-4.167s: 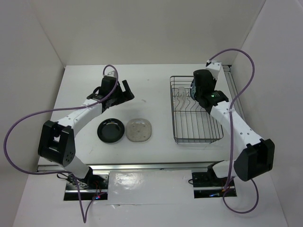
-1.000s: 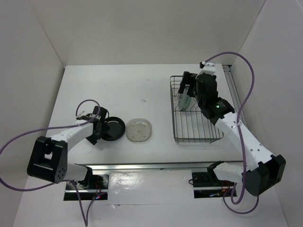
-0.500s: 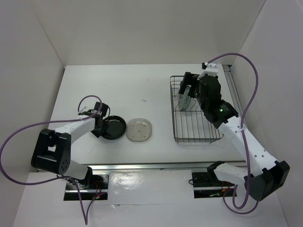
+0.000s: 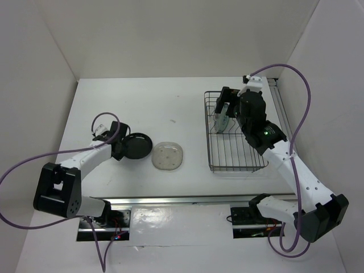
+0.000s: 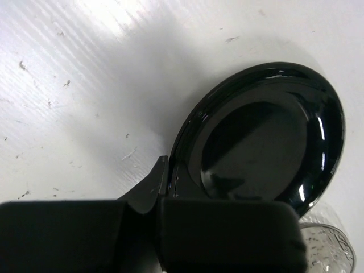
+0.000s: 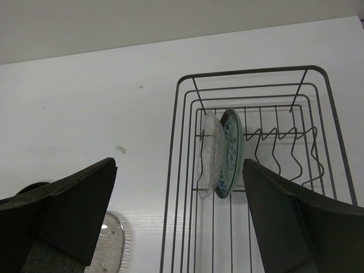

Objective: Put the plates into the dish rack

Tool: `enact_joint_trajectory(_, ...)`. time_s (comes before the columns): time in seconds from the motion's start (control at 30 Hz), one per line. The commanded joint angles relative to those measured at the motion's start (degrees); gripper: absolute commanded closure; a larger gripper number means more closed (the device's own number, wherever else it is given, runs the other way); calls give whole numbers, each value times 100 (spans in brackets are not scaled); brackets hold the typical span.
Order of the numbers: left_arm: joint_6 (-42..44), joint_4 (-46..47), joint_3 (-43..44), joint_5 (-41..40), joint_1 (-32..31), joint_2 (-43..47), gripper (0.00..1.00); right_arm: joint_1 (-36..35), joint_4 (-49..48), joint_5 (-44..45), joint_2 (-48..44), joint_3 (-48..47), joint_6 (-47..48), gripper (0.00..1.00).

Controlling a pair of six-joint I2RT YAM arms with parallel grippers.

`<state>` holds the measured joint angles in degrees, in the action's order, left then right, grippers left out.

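1. Grips the glossy black plate [image 4: 138, 146] by its left rim with the left claw [image 4: 123, 147], jaws pressed almost together on the thin edge.
2. Shows, in the left wrist view, one dark finger [image 5: 154, 185] lying over the near rim of that plate, with the shiny hollow of the plate facing up.
3. Finds this plate in the left half of the table [image 4: 170, 102], closer to the near edge than to the far edge; cannot tell whether lying flat or raised at one side.
4. Finds the whitish rounded-square plate with dots [image 4: 168, 155] flat on the table, just to the right of the black one and also toward the near edge; cannot tell whether touching at the rims.
5. Holds the right claw [image 6: 180, 164] spread wide and empty, above the far left part of the dish rack [image 4: 238, 169].
6. Shows the dish rack, a dark wire basket, standing along the right edge of the table, much larger than any plate.
7. Shows two plates standing on edge among the divider prongs [image 6: 278, 139] near the far left corner of the rack: the clear round plate [image 6: 205, 153] on the left, the blue-green patterned plate [image 6: 232, 151] just beside on the right, both nearly upright.
8. Frames both racked plates between the two open fingers [image 6: 74, 210] in the right wrist view, touching neither finger.
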<state>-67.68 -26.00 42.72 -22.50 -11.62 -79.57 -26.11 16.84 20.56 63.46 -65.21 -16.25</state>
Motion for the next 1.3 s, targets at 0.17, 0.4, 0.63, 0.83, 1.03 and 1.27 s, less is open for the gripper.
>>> enact_joint_trajectory(0.17,896,270,-255,-237,54,1143,100,-52,-497,-402,-27,61,61,1)
enact_joint_trajectory(0.4,1635,630,-124,-71,2,2050,100,-52,-752,-1263,26,114,175,1)
enact_joint_trajectory(0.63,2495,1841,-658,1035,-288,3332,100,-52,-1436,-3767,350,183,535,1)
enact_joint_trajectory(0.83,2892,3179,-985,2407,-481,3782,100,-52,-1673,-4735,913,184,667,5)
enact_joint_trajectory(1.03,2945,3997,-1266,3147,-535,3782,100,-315,-1676,-4868,1273,325,693,13)
enact_joint_trajectory(1.27,2945,4243,-1266,3480,-535,3650,100,-816,-1552,-4895,1651,158,816,16)
